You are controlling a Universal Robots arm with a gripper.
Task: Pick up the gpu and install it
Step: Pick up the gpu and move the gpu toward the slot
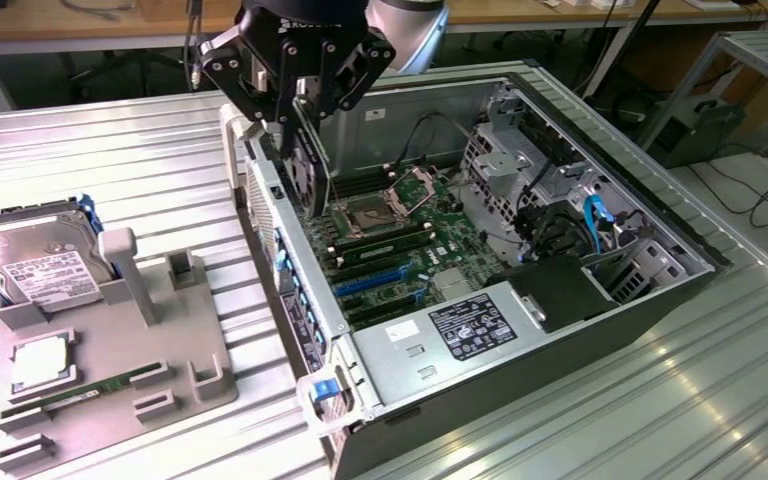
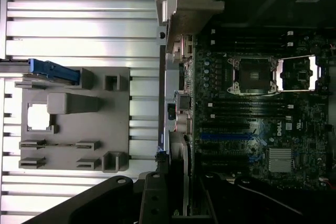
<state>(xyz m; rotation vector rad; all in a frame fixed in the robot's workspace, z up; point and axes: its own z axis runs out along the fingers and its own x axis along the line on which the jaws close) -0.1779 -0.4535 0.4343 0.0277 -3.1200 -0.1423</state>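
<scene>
The gpu hangs on edge with its black fan side facing the exterior view's left, held just above the open computer case. My gripper is shut on the card's top edge. The case's silver corner piece sits over its rear wall. In the wrist view the gpu appears edge-on along that wall, with the case's corner piece at the wall's far end. My gripper has dark fingers on either side of the card. Beneath lie the motherboard and its blue slot.
A grey fixture tray on the ribbed metal table holds a hard drive, a CPU and a RAM stick. Inside the case are the power supply, drive cage and cables.
</scene>
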